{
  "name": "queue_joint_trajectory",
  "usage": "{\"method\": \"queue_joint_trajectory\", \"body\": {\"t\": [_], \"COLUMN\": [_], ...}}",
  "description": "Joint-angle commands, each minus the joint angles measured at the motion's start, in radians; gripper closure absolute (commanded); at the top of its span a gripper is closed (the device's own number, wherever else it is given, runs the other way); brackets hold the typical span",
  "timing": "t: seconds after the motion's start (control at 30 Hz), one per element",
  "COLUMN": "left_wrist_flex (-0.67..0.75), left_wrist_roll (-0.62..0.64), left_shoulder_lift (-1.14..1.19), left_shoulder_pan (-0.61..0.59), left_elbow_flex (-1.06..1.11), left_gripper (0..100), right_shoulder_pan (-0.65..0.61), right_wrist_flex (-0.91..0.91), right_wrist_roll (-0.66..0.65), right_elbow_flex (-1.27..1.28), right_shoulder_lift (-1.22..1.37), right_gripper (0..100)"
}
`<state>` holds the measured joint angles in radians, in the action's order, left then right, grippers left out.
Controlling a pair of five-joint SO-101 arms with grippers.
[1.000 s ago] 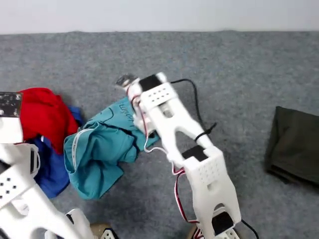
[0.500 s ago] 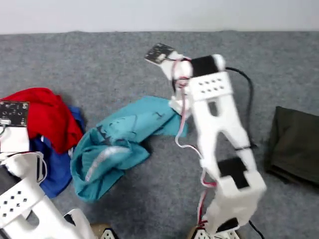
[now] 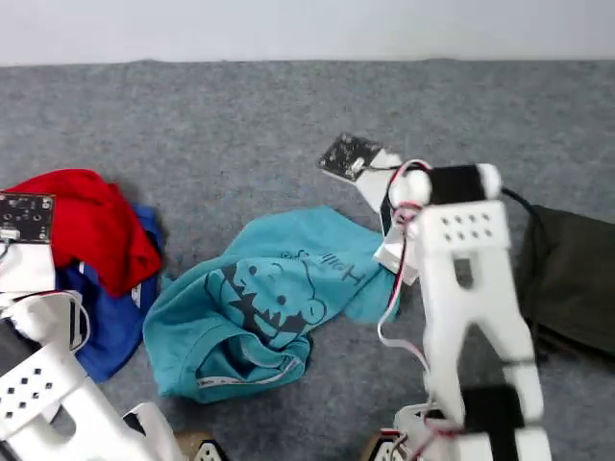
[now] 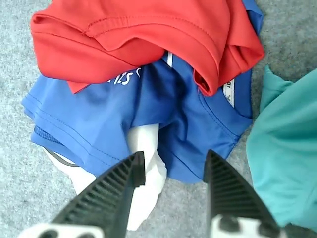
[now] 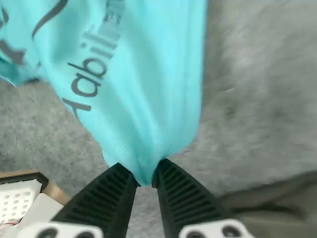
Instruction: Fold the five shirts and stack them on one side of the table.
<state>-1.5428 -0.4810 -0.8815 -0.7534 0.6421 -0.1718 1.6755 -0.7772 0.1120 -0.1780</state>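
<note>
Dragging one shirt clear of the pile so it can be laid flat looks like the step in hand. Nearest, the left gripper (image 4: 171,163) hangs with its jaws apart and nothing between them, over the heap at the left of the table (image 3: 192,115). There the blue shirt (image 4: 163,109) lies over a white cloth (image 4: 143,171), with the red shirt (image 4: 148,34) bunched on top. Just beside the heap, the teal shirt (image 3: 279,298) lies half spread in the middle, printed side up and rumpled at its near hem. The right gripper (image 5: 146,181) is clamped on a pinch of its edge. Farther right, a dark green shirt (image 3: 572,279) sits folded at the table's edge.

Next, I judge, the teal shirt wants pulling until its near folds open. It would then be set down flat with room around it, short of the dark green shirt.

Over the last second the right arm has swung from left of centre toward the right, drawing the teal shirt with it. The shirt has opened from a crumpled bundle to show its print. The left arm, the red shirt and the dark green shirt have stayed put.
</note>
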Motion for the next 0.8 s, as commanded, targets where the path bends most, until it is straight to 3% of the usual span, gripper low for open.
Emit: {"method": "queue_joint_trajectory", "body": {"t": [0.0, 0.1, 0.2, 0.3, 0.53, 0.77], "left_wrist_flex": [0.023, 0.023, 0.023, 0.023, 0.046, 0.058], "left_wrist_roll": [-0.002, -0.005, -0.006, -0.006, -0.003, -0.003], "left_shoulder_lift": [-0.014, -0.018, -0.018, -0.018, -0.015, -0.014], "left_shoulder_pan": [0.005, 0.005, 0.002, 0.003, 0.005, 0.005], "left_elbow_flex": [-0.002, 0.027, 0.053, 0.070, 0.070, 0.071], "left_gripper": [80, 80, 80, 80, 80, 80], "right_shoulder_pan": [0.036, 0.065, 0.076, 0.091, 0.027, -0.171], "right_wrist_flex": [-0.079, -0.061, 0.107, 0.124, 0.125, 0.101], "right_wrist_roll": [0.052, 0.172, 0.209, 0.215, 0.204, 0.161], "right_elbow_flex": [0.002, -0.078, -0.221, -0.253, -0.068, 0.192], "right_shoulder_lift": [0.174, 0.318, 0.394, 0.374, 0.168, -0.027], "right_gripper": [88.7, 78.6, 77.9, 77.9, 78.0, 77.9]}}
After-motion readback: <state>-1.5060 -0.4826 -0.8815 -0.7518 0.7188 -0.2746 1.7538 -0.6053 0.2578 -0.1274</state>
